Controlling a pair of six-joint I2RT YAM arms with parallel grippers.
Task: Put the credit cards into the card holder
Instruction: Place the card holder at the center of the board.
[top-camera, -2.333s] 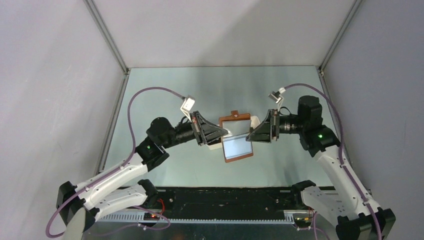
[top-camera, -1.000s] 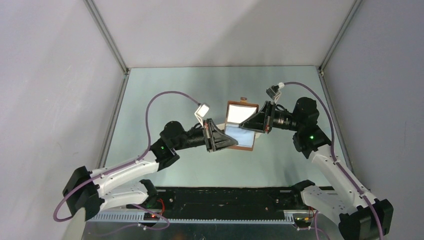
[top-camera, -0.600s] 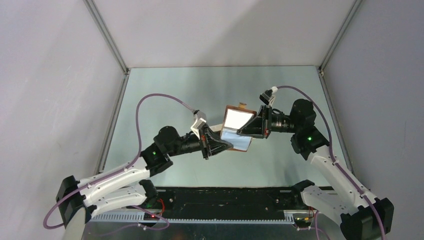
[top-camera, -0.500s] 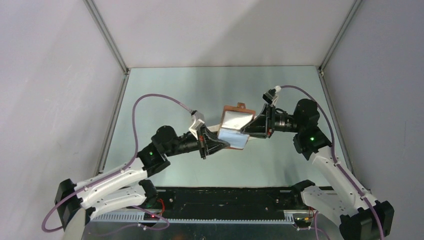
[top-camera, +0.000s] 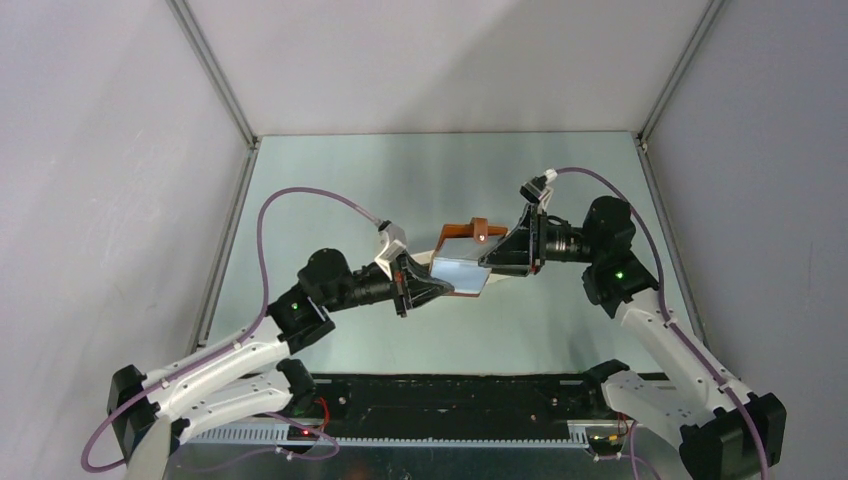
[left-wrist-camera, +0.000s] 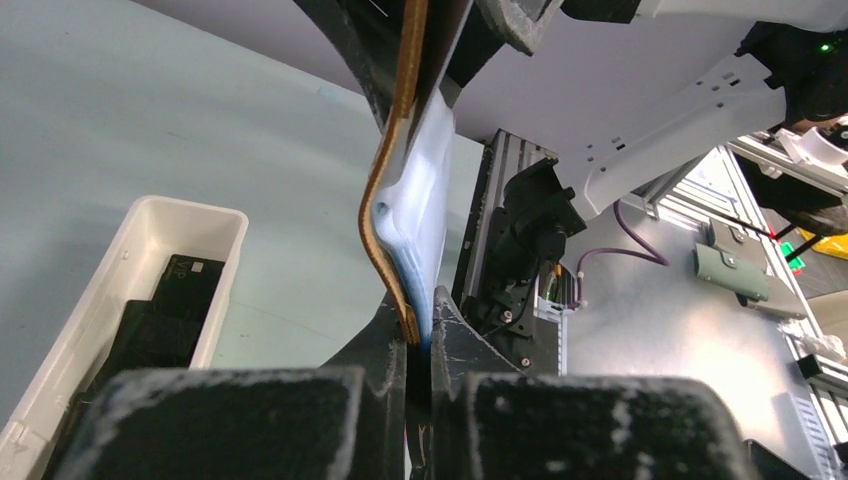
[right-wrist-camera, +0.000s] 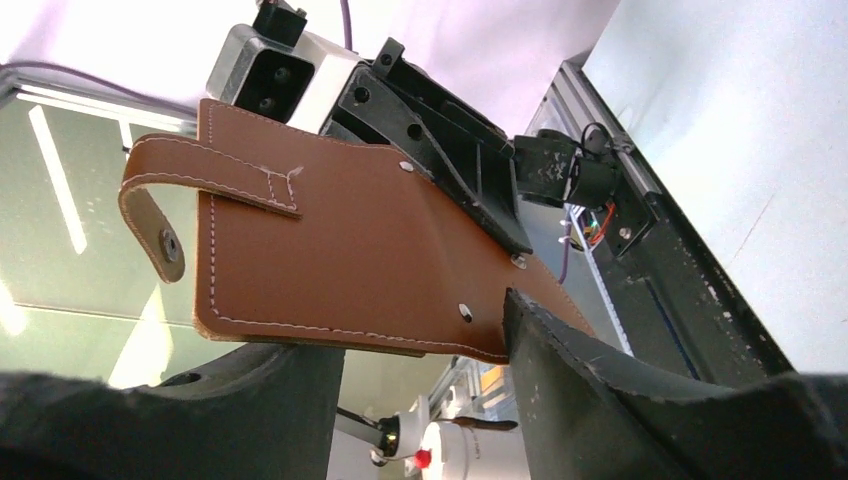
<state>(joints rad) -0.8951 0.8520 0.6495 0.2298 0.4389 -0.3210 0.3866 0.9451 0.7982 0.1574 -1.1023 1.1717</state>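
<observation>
The card holder (top-camera: 462, 266), a brown leather wallet with pale blue inner pockets, hangs above the table between both grippers, tilted with its snap tab (top-camera: 481, 228) up. My left gripper (top-camera: 441, 287) is shut on its lower edge; in the left wrist view (left-wrist-camera: 418, 338) the wallet (left-wrist-camera: 415, 190) rises edge-on from the pads. My right gripper (top-camera: 503, 257) is open at the wallet's right side; in the right wrist view (right-wrist-camera: 410, 330) the brown back (right-wrist-camera: 350, 250) lies across the spread fingers and touches one finger (right-wrist-camera: 560, 350). The black credit cards (left-wrist-camera: 160, 315) lie in a white tray.
The white oblong tray (left-wrist-camera: 85, 300) stands on the pale green table below the wallet; in the top view only slivers of the tray (top-camera: 424, 258) show beside the grippers. Metal frame posts and grey walls close in the table on three sides.
The wallet, whose pale inside earlier faced up, has tipped but its inside still shows from above. The left arm has come down a little, still holding its edge.
</observation>
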